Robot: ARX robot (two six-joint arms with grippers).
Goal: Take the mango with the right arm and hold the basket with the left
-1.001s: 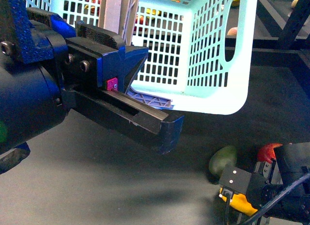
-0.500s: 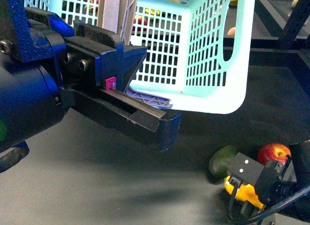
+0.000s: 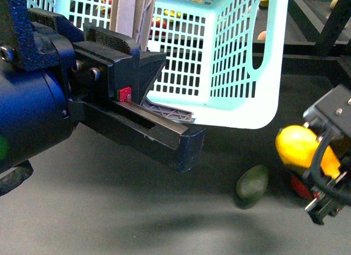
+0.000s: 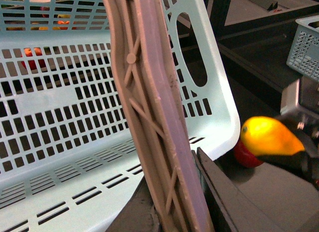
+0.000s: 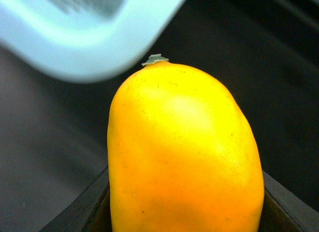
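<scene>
The right pincer (image 3: 313, 159) has just come up from the desk (image 3: 109, 211), where a second ago it was crouching over the fruit. It is now carrying the mango (image 3: 299, 148) clamped between its jaws, in the air just right of the basket's near corner. The pick looks done. The red apple (image 3: 300, 186) and the dark green oval fruit (image 3: 252, 183) are staying behind on the desk.

The left pincer (image 3: 173, 109) is barely shifting, still gripping the grey-brown handle (image 4: 154, 122) and keeping the aqua basket (image 3: 241, 57) tilted. The visible basket floor is showing no fruit. Coloured shapes are showing through the lattice, apparently beyond it.
</scene>
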